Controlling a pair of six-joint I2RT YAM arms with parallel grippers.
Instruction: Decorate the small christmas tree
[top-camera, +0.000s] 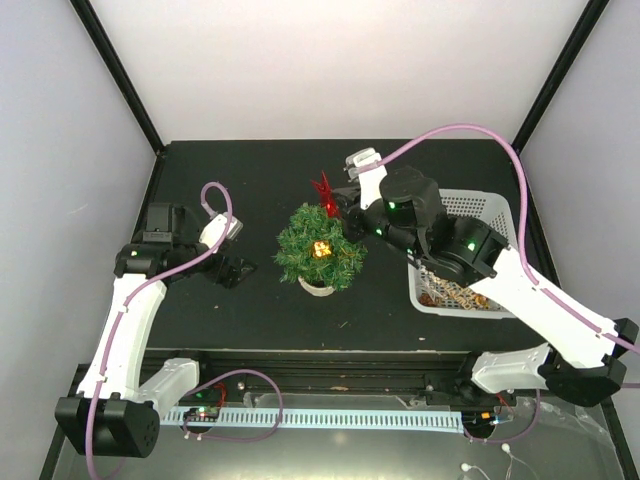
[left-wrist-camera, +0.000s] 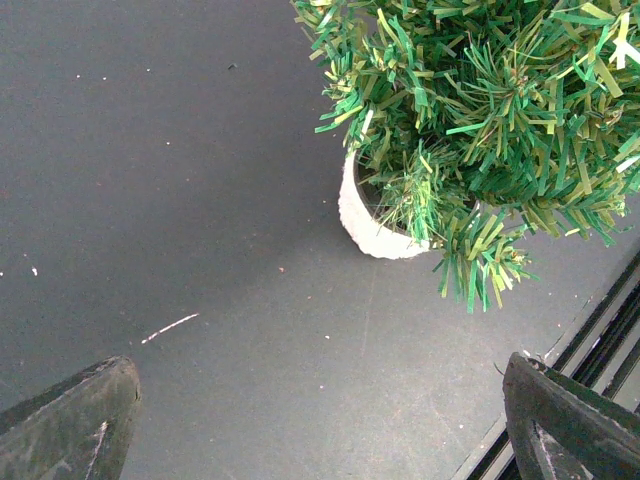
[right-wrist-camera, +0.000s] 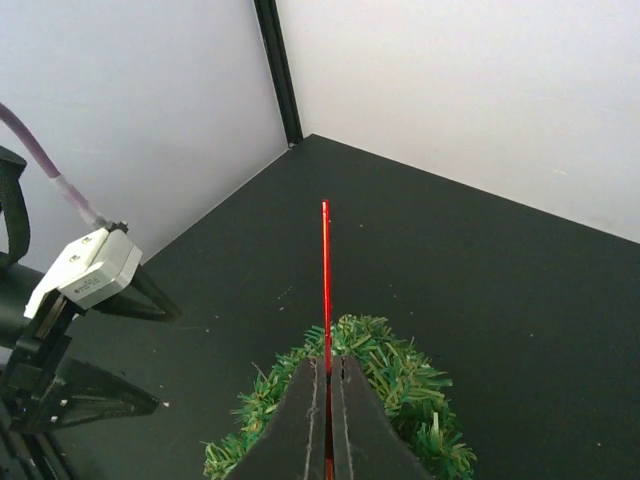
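Note:
The small christmas tree (top-camera: 320, 248) stands mid-table in a round white pot (top-camera: 317, 287), with a gold ornament (top-camera: 321, 249) on its front. My right gripper (top-camera: 338, 205) is shut on a flat shiny red ornament (top-camera: 323, 190) and holds it above the tree's far edge. In the right wrist view the red ornament (right-wrist-camera: 325, 280) shows edge-on as a thin line between the pads, with the tree (right-wrist-camera: 400, 380) below. My left gripper (top-camera: 236, 270) is open and empty, well above the table left of the tree. The left wrist view shows the pot (left-wrist-camera: 372, 228) and branches (left-wrist-camera: 480, 110) ahead.
A white plastic basket (top-camera: 466, 255) with several ornaments sits at the right under the right arm. Black frame posts stand at the back corners. The table's front rail (top-camera: 330, 360) runs along the near edge.

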